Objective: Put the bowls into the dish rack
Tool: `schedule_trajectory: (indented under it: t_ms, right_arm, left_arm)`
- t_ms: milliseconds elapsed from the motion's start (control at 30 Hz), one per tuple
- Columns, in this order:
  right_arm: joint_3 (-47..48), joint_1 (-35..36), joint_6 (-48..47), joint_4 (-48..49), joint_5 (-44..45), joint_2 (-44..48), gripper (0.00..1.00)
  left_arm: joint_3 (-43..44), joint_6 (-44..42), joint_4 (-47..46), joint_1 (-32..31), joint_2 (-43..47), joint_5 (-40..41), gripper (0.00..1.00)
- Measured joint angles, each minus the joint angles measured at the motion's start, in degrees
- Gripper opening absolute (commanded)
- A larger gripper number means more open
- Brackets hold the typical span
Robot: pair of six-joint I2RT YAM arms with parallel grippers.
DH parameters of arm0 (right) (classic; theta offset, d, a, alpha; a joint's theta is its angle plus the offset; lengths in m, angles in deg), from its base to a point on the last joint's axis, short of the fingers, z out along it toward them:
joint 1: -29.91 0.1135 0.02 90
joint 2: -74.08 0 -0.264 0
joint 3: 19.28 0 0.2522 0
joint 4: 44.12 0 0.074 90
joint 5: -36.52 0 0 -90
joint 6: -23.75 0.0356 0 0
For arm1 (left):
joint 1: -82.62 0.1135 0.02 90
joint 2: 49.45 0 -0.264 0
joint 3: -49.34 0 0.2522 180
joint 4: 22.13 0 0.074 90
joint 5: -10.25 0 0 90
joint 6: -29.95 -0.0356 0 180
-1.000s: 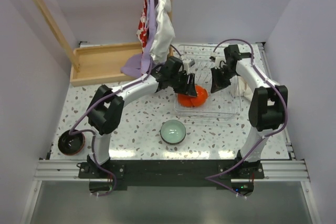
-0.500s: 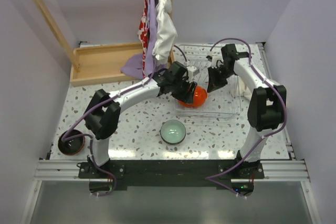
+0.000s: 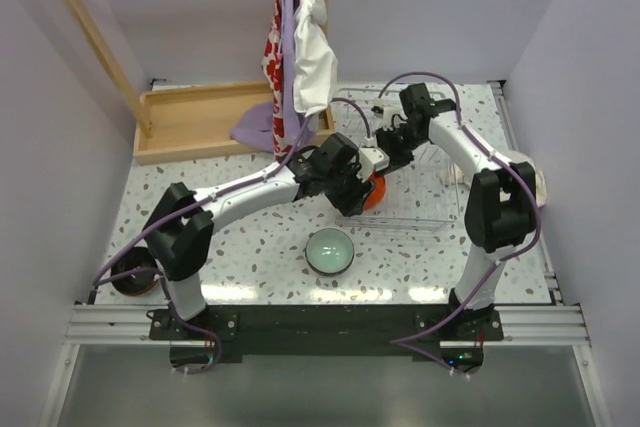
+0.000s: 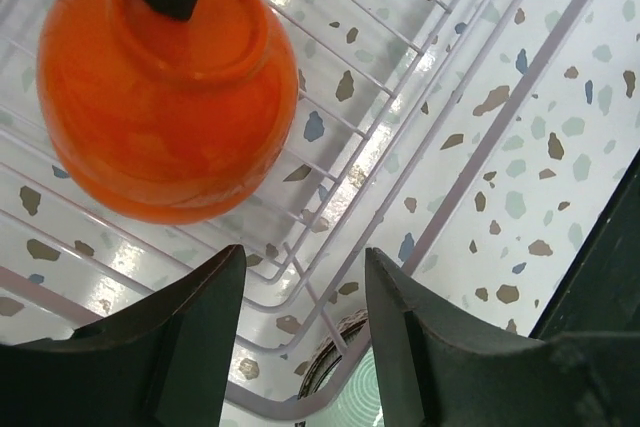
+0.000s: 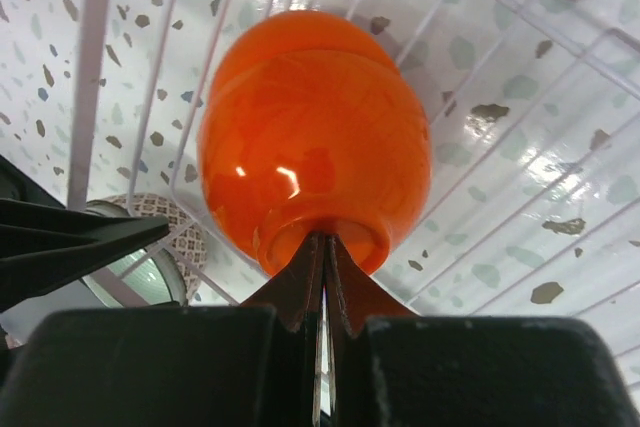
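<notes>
Orange and glossy, one bowl [image 5: 310,147] lies tilted inside the white wire dish rack [image 3: 420,202], and the right gripper [image 5: 322,247], its jaws pressed together, touches the bowl's foot with its tips. The left gripper [image 4: 302,267] stands just beside this bowl, jaws apart, holding nothing. A pale green bowl [image 3: 330,250] sits outside the rack, near its front edge.

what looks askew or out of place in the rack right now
The glossy orange-red bowl lies tilted in the white wire dish rack, with its foot ring turned up instead of resting level. The right jaws, shut, touch that foot ring. Nothing looks spilled or broken.
</notes>
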Motion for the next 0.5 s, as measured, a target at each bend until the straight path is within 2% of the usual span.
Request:
schedule_trajectory:
  t_ms: [167, 500]
  right_arm:
    - [1.5, 2.6, 0.3, 0.2, -0.4, -0.4, 0.00]
    - [3.8, 3.3, 0.2, 0.3, 0.8, -0.3, 0.00]
  left_arm:
    - [-3.2, -4.9, -1.6, -0.4, 3.7, -1.5, 0.58]
    - [-2.8, -12.7, -1.2, -2.2, 3.8, -16.3, 0.58]
